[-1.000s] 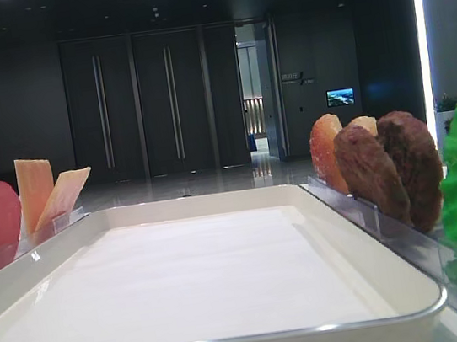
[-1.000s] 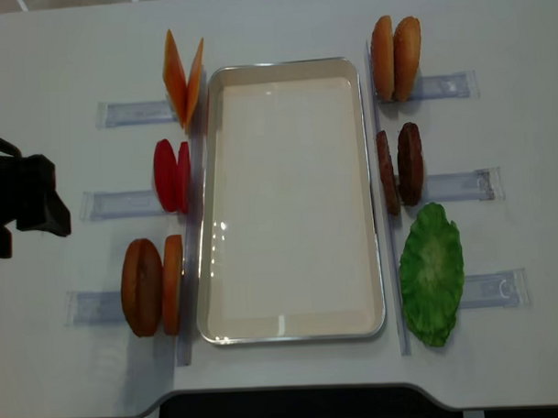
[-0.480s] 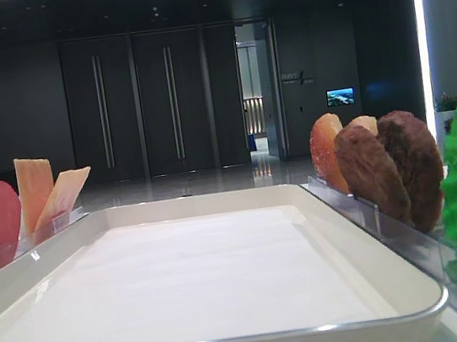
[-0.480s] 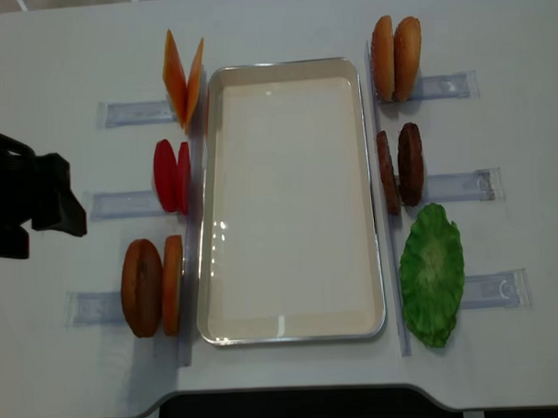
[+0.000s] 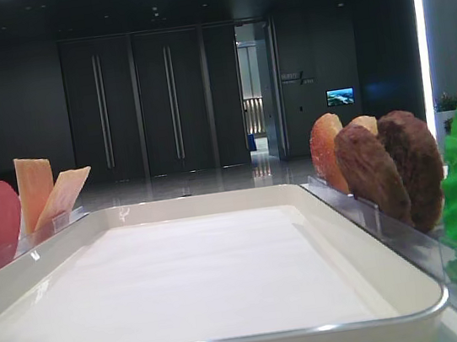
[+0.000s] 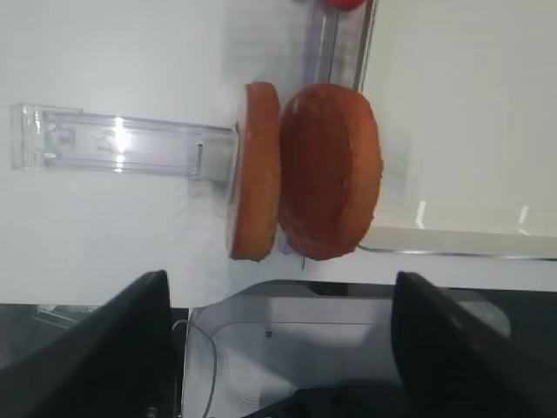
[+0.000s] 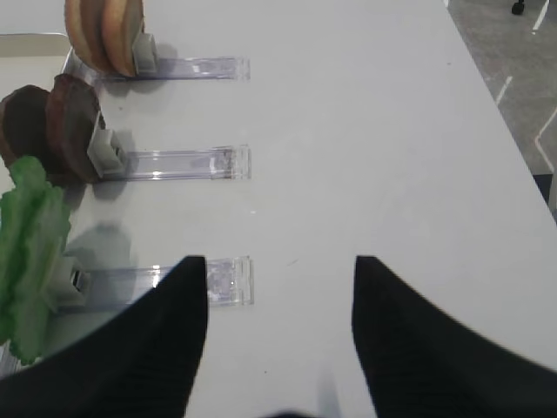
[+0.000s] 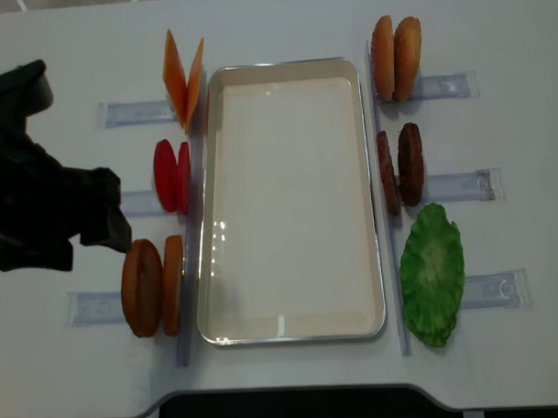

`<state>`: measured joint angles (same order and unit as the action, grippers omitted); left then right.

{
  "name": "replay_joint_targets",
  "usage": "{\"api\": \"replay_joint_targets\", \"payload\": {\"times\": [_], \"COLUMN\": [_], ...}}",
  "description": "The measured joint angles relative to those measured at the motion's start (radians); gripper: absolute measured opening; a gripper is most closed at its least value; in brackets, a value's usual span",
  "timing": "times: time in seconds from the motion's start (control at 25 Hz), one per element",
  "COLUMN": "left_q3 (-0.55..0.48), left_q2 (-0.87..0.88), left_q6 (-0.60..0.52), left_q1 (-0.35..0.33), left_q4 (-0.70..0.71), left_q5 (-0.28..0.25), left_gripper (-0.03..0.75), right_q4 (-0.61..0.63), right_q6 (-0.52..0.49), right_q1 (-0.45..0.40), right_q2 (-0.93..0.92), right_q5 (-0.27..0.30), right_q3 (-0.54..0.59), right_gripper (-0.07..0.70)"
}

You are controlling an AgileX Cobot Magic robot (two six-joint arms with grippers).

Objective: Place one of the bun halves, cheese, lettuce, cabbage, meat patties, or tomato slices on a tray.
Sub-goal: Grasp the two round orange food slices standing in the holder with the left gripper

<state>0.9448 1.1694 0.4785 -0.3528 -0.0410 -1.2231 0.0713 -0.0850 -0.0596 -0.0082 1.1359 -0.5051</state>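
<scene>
Bright, even light falls from above on the white table (image 8: 504,366); shadows are soft and short, lying just beside each food piece. Glare streaks the tray (image 8: 207,239) rim on the side toward the left gripper (image 6: 278,348). The low view has a dim, dark background. In both wrist views the near fingers (image 7: 165,340) are blurred black shapes.

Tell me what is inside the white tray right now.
Nothing: the tray shows only its bare white floor with light reflections. The view from above sees the whole inside, so nothing there is covered. All the food stands in holders outside its rim, including the bun halves at its near left.
</scene>
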Motion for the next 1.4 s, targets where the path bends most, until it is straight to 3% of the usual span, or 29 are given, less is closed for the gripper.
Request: {"api": "replay_joint_targets", "payload": {"times": [0.32,0.48,1.4], "left_q3": [0.001,0.001,0.002], "left_q2": [0.052,0.088,0.248], "left_q6": [0.156,0.181,0.19], "left_q1": [-0.157,-0.207,-0.212], "left_q4": [0.058,0.059,0.102], "left_q5": [0.033,0.058,0.133], "left_gripper": [0.598,0.597,0.597], "right_q4": [0.0,0.0,0.0], "right_q6": [0.0,0.0,0.0], "right_q1": [0.0,0.0,0.0], "right_q2": [0.0,0.0,0.0], "right_q5": [0.0,0.0,0.0], "right_q3": [0.0,0.0,0.0], "right_gripper": [0.363,0.363,0.363]}}
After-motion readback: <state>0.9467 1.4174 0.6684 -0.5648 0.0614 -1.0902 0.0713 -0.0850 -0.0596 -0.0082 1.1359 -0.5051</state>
